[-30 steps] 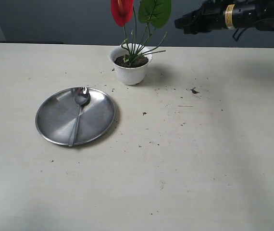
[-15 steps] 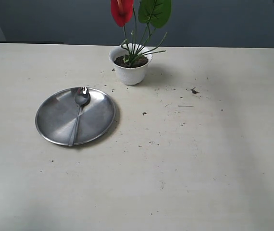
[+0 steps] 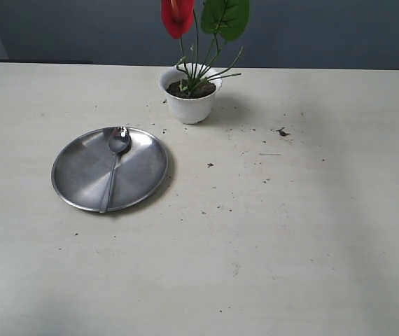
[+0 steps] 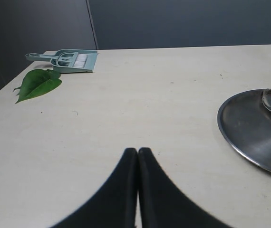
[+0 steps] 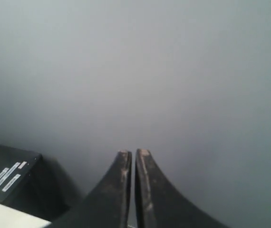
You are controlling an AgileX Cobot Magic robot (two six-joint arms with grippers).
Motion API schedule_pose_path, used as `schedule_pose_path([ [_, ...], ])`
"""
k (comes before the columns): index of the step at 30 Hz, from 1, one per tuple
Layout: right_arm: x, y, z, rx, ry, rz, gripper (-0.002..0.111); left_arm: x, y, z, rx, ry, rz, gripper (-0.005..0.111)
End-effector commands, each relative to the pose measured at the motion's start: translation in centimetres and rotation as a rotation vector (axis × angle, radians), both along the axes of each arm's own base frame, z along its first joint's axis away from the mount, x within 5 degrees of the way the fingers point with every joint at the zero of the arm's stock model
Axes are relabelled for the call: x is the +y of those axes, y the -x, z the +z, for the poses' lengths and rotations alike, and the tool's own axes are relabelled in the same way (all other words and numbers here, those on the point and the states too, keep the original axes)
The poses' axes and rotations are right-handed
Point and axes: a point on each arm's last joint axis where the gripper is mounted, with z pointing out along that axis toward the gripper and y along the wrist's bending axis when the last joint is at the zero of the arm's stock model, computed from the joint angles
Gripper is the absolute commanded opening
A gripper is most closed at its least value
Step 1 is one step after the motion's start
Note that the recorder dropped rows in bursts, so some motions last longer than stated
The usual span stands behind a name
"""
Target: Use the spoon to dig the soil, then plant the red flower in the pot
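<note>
At the near edge of the worktop (image 3: pixel 269 280) it's all bare surface, so there's loads of free room from 3 round to 6 o'clock. A bit further back, around 9 o'clock from the middle, there's the steel plate (image 3: pixel 80 178) with the spoon (image 3: pixel 113 168) lying in it, bowl end pointing to 12, nothing touching it. Furthest away at 12 o'clock, the pot (image 3: pixel 191 106) sits fairly close to the back edge, with the soil (image 3: pixel 184 89) inside and the red flower (image 3: pixel 177 15) standing upright in it.

What's changed: the right arm was up at 2 o'clock a second ago and has now left the exterior view completely. The right claw (image 5: pixel 134 156) faces a blank wall, clenched on nothing. The left claw (image 4: pixel 138 156) is clenched and empty too, outside the exterior view and well away from the plate. Looks to me like the planting is done and the arms are backing off. Only leftovers are stray crumbs (image 3: pixel 282 131) at 2 o'clock.
</note>
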Motion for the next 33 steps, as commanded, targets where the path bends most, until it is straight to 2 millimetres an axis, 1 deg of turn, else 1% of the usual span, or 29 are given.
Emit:
schedule_pose_path([
  [1, -1.0, 1.4, 2.0, -0.031, -0.010, -0.096, 0.004, 0.0, 0.0, -0.1, -0.007, -0.001, 0.000, 0.000],
  [3, -1.7, 2.2, 2.5, -0.038, -0.006, -0.169, 0.004, 0.0, 0.0, -0.1, -0.007, -0.001, 0.000, 0.000],
  [5, -2.2, 3.5, 3.1, -0.040, -0.001, -0.220, 0.004, 0.0, 0.0, -0.1, -0.007, -0.001, 0.000, 0.000],
  [12, -2.9, 8.3, 4.3, -0.030, 0.007, -0.268, 0.004, 0.0, 0.0, -0.1, -0.007, -0.001, 0.000, 0.000],
  [15, -3.4, 10.5, 4.7, -0.028, -0.004, -0.305, 0.004, 0.0, 0.0, -0.1, -0.007, -0.001, 0.000, 0.000],
  [19, -4.1, 14.1, 5.2, -0.027, -0.033, -0.373, 0.004, 0.0, 0.0, -0.1, -0.009, -0.002, 0.000, 0.000],
  [27, -4.6, 20.1, 4.8, -0.028, -0.037, -0.381, 0.004, 0.0, 0.0, -0.1, -0.009, -0.002, 0.000, 0.000],
  [28, -4.8, 21.6, 4.7, -0.030, -0.051, -0.400, 0.004, 0.0, 0.0, -0.1, -0.009, -0.002, 0.000, 0.000],
  [29, -5.0, 22.4, 4.6, -0.036, -0.051, -0.409, 0.004, 0.0, 0.0, -0.1, -0.009, -0.002, 0.000, 0.000],
  [30, -5.1, 23.5, 4.5, -0.042, -0.052, -0.415, 0.004, 0.0, 0.0, -0.1, -0.009, -0.002, 0.000, 0.000],
  [33, -5.2, 25.7, 3.9, -0.048, -0.054, -0.415, 0.004, 0.0, 0.0, -0.1, -0.009, -0.002, 0.000, 0.000],
])
